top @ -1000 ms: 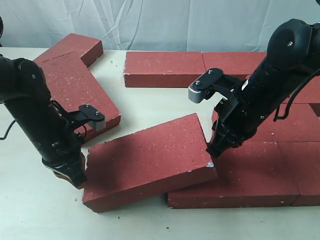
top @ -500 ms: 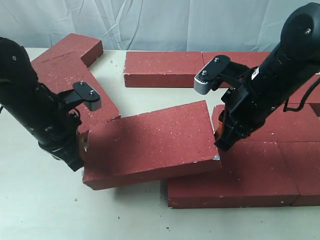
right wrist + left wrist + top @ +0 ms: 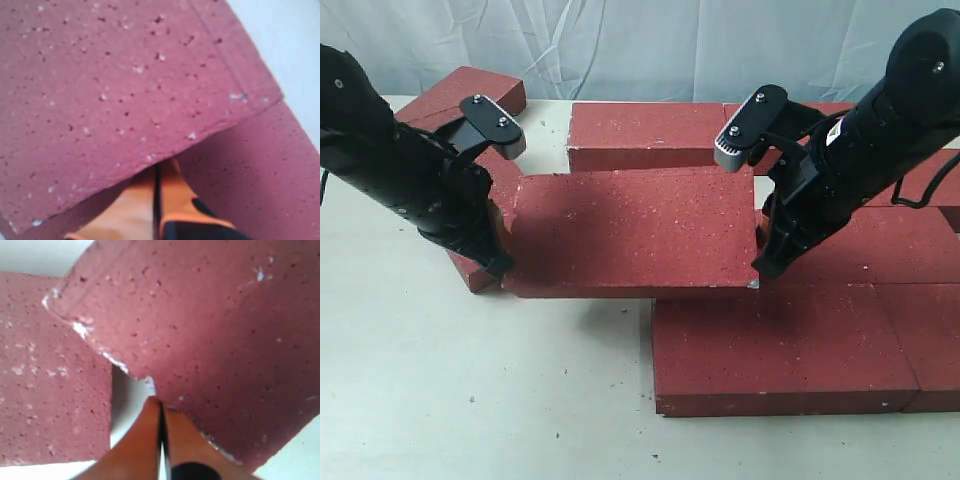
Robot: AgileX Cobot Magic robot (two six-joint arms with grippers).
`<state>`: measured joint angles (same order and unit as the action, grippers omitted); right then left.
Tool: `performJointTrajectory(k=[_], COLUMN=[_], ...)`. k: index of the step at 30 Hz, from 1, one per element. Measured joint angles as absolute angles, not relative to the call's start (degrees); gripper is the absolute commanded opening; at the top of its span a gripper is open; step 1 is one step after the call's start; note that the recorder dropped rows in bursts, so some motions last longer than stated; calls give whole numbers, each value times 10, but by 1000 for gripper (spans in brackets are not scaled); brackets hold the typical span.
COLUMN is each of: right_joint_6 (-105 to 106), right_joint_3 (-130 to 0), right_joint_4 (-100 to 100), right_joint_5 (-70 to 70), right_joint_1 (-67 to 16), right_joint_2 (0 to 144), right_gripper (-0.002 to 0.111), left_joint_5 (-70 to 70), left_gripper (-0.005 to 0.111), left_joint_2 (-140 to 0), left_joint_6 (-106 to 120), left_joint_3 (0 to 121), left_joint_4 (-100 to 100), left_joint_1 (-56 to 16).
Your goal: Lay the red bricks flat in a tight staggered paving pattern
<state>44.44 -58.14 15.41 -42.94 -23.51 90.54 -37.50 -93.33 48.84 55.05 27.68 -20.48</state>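
Note:
One red brick [image 3: 635,235] hangs level between my two grippers, squeezed at its short ends, long side parallel to the back row. My left gripper [image 3: 498,262] is shut, its orange fingertips [image 3: 154,407] pressed to the brick's chipped left end [image 3: 210,330]. On the other side my right gripper [image 3: 760,272] is shut too, tips [image 3: 167,172] pressed against the brick's right end [image 3: 115,90]. That end overlaps a flat front brick [image 3: 770,345]. Nothing lies between either pair of fingers.
A back-row brick [image 3: 645,135] lies just behind the held one. Angled bricks [image 3: 460,90] sit under and behind the left arm. More flat bricks [image 3: 910,250] fill the right side. The pale table [image 3: 470,400] shows at front left.
The brick swung from a tilted diagonal to level and parallel with the back row, moving away from the front edge. Both arms travelled back with it, still pressing its ends.

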Motion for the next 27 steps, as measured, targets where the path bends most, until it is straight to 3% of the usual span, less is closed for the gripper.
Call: performJointTrajectory(k=[19,27], right_joint_6=[378,374], right_joint_3=[-624,-627], right_joint_4=[63,77], right_joint_5=[-339,-257], right_joint_1=[-229,-187], right_joint_2=[956,973], right_gripper=[-1,-1], left_joint_5=[-290,-266], left_gripper=[0,0], left_joint_2=[-1042,-1082], left_joint_6=[489,489], left_joint_3=[668,716], left_joint_4=[283,305], left_joint_1=[-200,-200])
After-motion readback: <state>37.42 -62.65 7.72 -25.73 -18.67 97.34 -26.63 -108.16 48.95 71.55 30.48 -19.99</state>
